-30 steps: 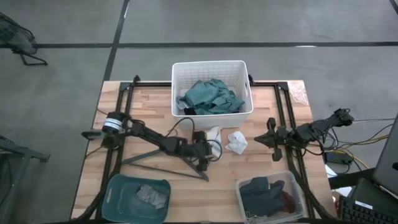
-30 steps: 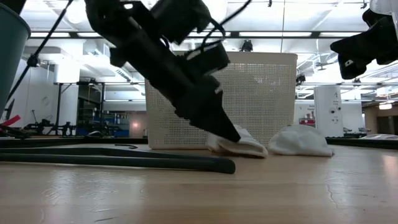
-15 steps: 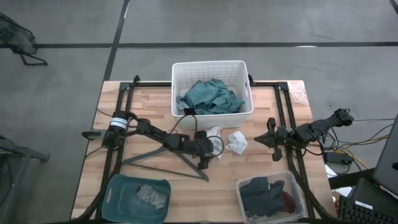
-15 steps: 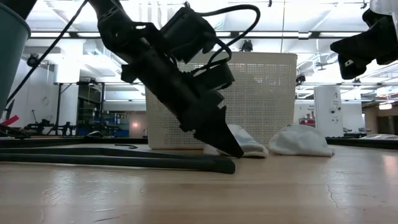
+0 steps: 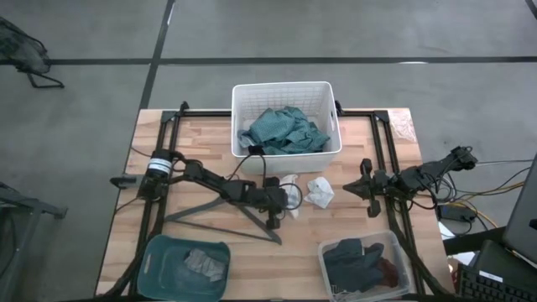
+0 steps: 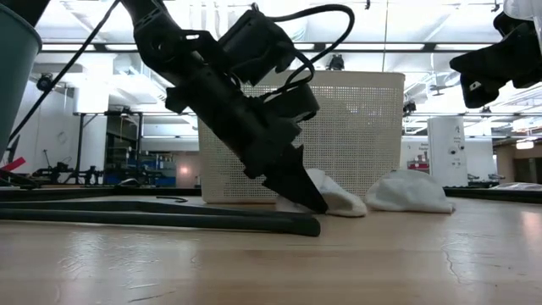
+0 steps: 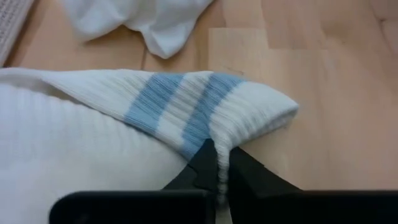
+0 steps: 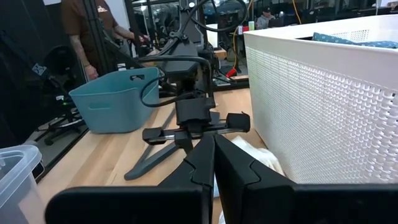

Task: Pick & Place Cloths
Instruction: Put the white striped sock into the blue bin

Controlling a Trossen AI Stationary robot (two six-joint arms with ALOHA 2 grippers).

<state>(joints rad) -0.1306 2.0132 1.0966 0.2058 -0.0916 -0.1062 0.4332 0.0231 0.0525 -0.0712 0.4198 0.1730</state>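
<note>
A light butcher-block table (image 5: 352, 138) with a black frame stands on a grey floor crossed by dark lines. At mid-table the left gripper (image 5: 288, 198) is down at the wood, its fingers (image 7: 208, 163) pinched on a fold of the white sock with blue stripes (image 7: 186, 109), just in front of the white perforated basket (image 5: 285, 91) holding a teal cloth (image 5: 284, 130). A second white cloth (image 5: 319, 192) lies just beside it. The dark hanger (image 5: 220, 222) rests on the wood; a teal bin (image 5: 168, 252) and a clear tub (image 5: 401, 256) with dark cloths sit at the near edge. The right gripper (image 5: 367, 190) hangs closed and empty to the right. Beyond is a bright workshop, with a person (image 8: 84, 31) standing there
</note>
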